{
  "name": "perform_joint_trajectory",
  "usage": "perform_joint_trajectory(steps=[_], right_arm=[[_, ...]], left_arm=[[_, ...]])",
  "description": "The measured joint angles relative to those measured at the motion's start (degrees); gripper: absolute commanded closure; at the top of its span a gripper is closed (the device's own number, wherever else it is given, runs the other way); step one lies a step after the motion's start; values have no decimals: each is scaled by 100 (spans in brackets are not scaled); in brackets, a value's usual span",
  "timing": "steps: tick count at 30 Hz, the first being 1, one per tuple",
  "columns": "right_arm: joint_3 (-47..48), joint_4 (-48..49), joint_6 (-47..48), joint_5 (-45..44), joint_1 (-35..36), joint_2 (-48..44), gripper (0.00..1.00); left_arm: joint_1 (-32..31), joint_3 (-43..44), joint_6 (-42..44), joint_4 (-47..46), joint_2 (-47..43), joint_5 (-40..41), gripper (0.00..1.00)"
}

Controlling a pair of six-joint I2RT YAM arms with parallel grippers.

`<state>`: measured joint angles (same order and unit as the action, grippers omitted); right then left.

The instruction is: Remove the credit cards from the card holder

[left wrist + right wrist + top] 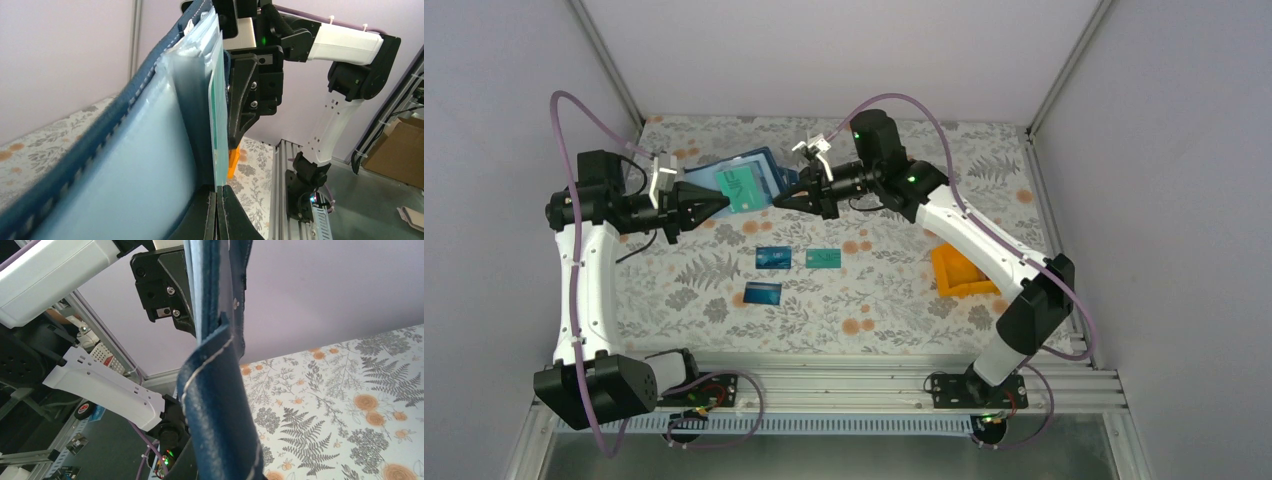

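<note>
The right claw [780, 202] is clamping the dark flap of the flat rectangular navy-blue card holder [762, 168], which is hanging between the two arms, raised off the floral-printed counter [894, 310]. The left claw [216, 216] is pressing its fingers together, apparently on the edge of a thin teal-green plastic card [738, 187] that is sticking out of a clear inner pocket. A blue card [774, 257], a second blue card [763, 293] and a teal card [823, 258] are lying flat on the counter, apart from one another. The step in hand is likely drawing this card free. Doing it well is calling for a straight pull along the pocket's opening, away from the right claw. The right claw should be gripping firmly, so the holder is not twisting or following. Any sideways tilt is risking the card binding in the pocket or slipping from the thin pinch.
</note>
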<state>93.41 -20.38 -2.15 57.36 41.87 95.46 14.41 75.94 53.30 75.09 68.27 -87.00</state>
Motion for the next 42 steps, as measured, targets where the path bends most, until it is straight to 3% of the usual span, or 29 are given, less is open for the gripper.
perform_joint_trajectory(steps=[22,31,42], right_arm=[[-1147,-487,-142,15,-911,-748,96],[-3171,-804,-1019,422,-857,-691,96],[-4972,-1088,-1475,-142,-710,-404,96]], left_arm=[[168,0,-527,-483,-22,55,98],[192,-52,-649,-647,-83,76,98],[192,-153,-901,-901,-103,146,98]])
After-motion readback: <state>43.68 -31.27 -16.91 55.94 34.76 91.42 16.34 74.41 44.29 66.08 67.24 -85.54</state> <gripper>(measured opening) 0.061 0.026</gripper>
